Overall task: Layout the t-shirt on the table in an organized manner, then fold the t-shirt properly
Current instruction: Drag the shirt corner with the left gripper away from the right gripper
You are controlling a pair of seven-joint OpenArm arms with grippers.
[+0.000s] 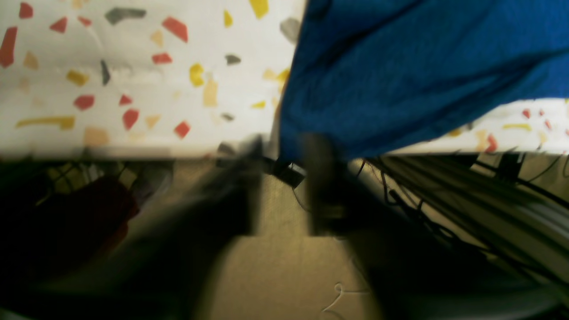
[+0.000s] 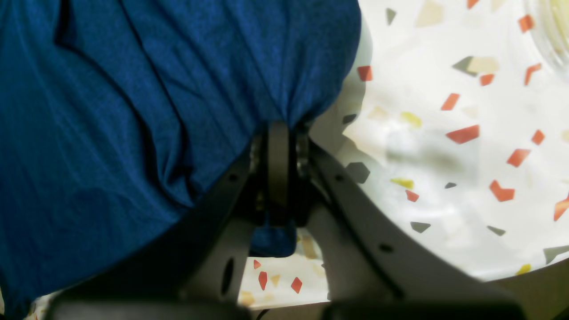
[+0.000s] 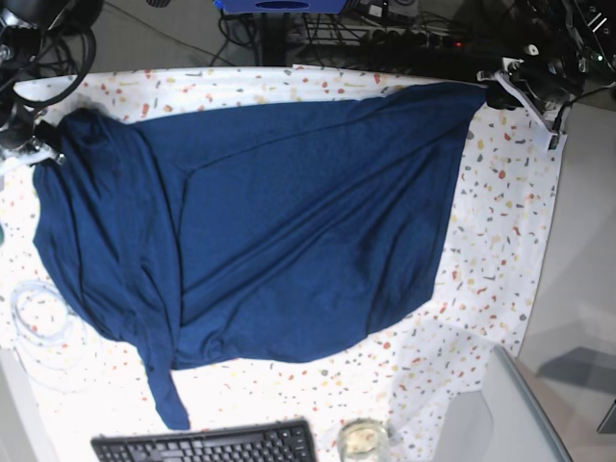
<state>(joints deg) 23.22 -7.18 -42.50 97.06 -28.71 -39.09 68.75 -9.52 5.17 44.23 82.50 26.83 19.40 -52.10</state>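
Observation:
The dark blue t-shirt [image 3: 289, 221] lies spread wide over the speckled white table [image 3: 500, 241], one sleeve trailing toward the front edge. My right gripper [image 3: 43, 149] is at the shirt's left end. In the right wrist view it [image 2: 279, 129] is shut on a bunched fold of the t-shirt [image 2: 133, 111], over the table [image 2: 444, 155]. My left gripper [image 3: 500, 91] is at the shirt's far right corner. In the blurred left wrist view its fingers stand apart [image 1: 286, 146], with the t-shirt's [image 1: 400, 66] corner at their tips by the table [image 1: 133, 66] edge.
A black keyboard [image 3: 202, 445] and a small glass jar [image 3: 361, 438] sit at the front edge. A coil of clear tubing [image 3: 38, 308] lies at the left. Cables and floor [image 1: 275, 266] show beyond the table edge under the left gripper.

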